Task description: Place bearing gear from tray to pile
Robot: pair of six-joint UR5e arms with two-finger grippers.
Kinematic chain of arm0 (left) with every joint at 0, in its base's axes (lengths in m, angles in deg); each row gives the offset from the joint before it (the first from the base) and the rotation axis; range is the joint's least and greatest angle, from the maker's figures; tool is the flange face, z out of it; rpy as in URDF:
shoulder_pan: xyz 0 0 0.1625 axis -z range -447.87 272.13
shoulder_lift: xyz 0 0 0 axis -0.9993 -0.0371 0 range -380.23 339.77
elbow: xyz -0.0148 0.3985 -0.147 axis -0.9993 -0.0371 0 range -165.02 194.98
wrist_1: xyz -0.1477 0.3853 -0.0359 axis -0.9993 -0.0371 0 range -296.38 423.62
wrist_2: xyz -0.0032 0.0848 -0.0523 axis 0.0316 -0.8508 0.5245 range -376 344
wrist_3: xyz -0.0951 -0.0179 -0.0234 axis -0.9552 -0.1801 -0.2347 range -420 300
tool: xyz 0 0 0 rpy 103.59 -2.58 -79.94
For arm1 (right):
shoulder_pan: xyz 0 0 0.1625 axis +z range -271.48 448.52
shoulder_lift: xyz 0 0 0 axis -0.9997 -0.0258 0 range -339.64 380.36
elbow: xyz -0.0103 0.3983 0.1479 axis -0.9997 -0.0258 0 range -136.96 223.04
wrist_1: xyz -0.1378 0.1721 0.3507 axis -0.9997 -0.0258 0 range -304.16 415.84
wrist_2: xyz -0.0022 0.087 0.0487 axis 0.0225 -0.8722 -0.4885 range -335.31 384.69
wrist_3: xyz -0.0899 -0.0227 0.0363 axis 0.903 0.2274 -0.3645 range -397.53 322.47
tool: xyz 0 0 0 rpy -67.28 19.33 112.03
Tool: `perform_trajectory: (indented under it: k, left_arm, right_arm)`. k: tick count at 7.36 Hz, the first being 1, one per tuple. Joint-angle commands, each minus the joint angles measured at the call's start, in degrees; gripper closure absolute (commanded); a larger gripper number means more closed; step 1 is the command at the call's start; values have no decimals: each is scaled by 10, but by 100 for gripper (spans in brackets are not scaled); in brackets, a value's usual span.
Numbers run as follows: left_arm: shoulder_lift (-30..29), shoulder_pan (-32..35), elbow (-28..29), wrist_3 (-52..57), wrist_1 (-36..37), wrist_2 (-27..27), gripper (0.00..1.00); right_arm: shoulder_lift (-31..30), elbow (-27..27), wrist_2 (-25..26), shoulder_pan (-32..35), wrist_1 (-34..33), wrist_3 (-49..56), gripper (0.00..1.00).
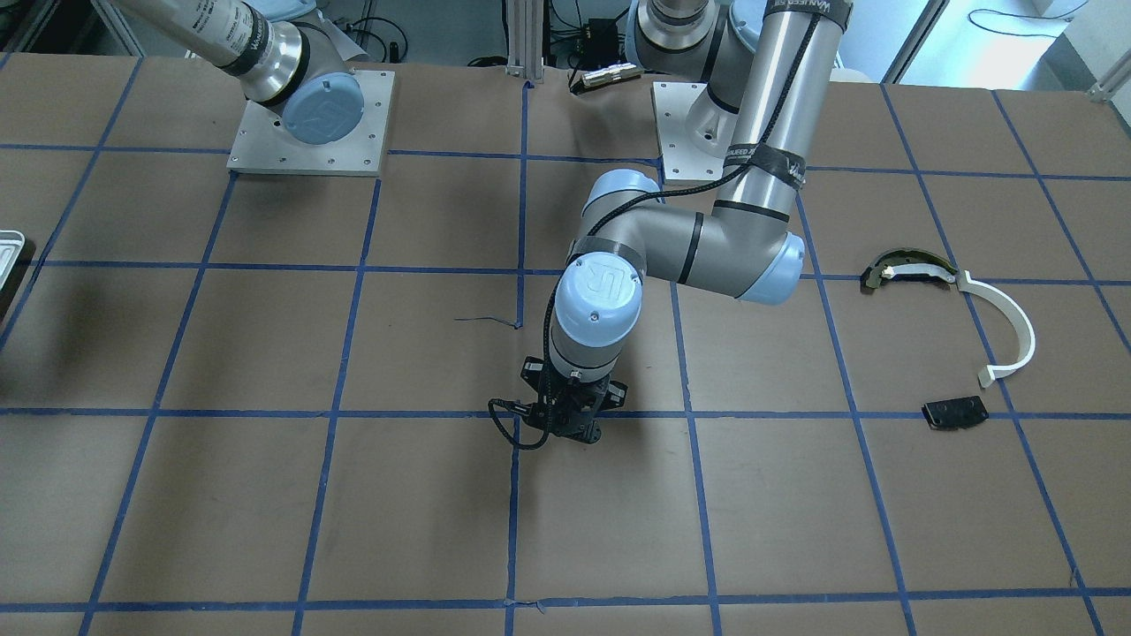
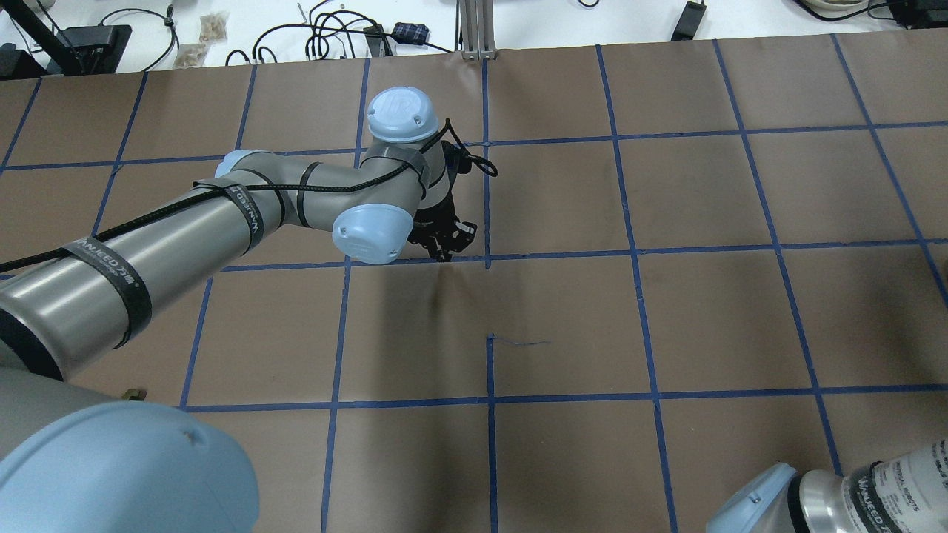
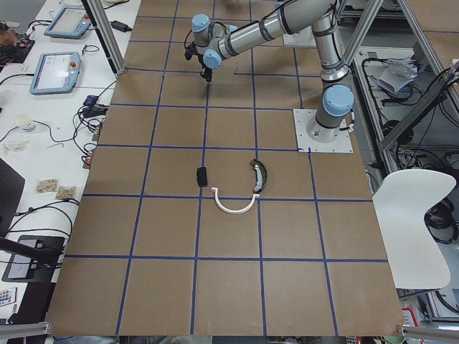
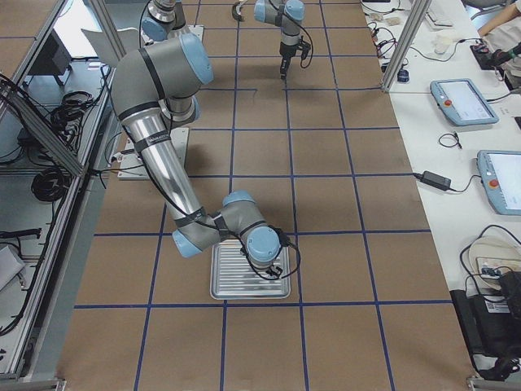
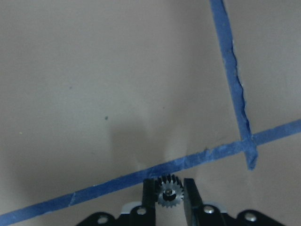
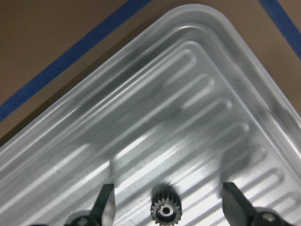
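Observation:
My left gripper (image 5: 169, 188) is shut on a small toothed metal bearing gear (image 5: 170, 194) and holds it just above the brown table near a blue tape crossing. It is mid-table (image 1: 570, 433), far from the pile: a white arc (image 1: 1007, 327), an olive curved piece (image 1: 906, 268) and a black plate (image 1: 954, 412). My right gripper (image 6: 168, 193) is open over the silvery ribbed tray (image 6: 197, 94). A second bearing gear (image 6: 165, 210) lies on the tray between its fingers, which do not touch it.
Blue tape lines (image 5: 235, 89) grid the brown table. The tray's rim (image 1: 9, 252) shows at the table end opposite the pile. The arm base plates (image 1: 309, 124) stand at the robot's side. Cables and tablets (image 4: 460, 102) lie beyond the table's edge.

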Motion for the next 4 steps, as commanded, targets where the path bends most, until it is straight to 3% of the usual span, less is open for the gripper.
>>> perform_trajectory:
  k: [1, 2, 3, 4]
  left_arm:
    - [26, -67, 26, 14, -43, -9, 100]
    - [40, -122, 27, 41, -66, -14, 100]
    - [54, -176, 25, 105, -94, -25, 100]
    - [63, -233, 14, 192, -102, -70, 100]
  right_arm:
    - [-1, 2, 2, -1, 2, 3, 60]
    - [-1, 1, 1, -1, 2, 6, 76]
    - [-1, 1, 1, -1, 2, 7, 86]
    - [-2, 1, 3, -1, 4, 8, 96]
